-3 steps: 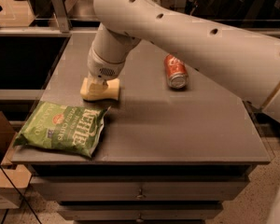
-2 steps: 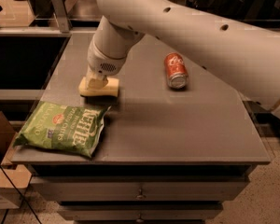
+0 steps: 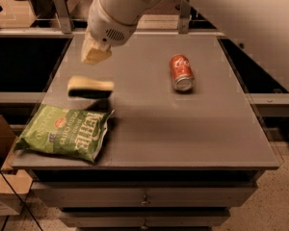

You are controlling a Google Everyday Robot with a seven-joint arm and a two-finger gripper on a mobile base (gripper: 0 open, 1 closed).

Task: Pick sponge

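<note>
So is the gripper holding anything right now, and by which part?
Nothing, as far as shows: the gripper hangs above and apart from the sponge, with the table top visible between them.

Pale yellow foam sponge point(image 3: 90, 86): one
Red metal soda can point(image 3: 181, 72): one
Green crinkly chip bag point(image 3: 65, 131): one
Gripper point(image 3: 95, 54): one, near the sponge, not touching

The gripper point(image 3: 96, 53) hangs over the desk's point(image 3: 183, 129) left edge, towards the far corner, half hidden under the wrist. The arm point(image 3: 241, 18) is cut off at the top and right. The sponge point(image 3: 90, 86) below it is blurred, and whether it touches the desk cannot be told. The small print on the chip bag point(image 3: 65, 131) at the near left corner is unreadable.
</note>
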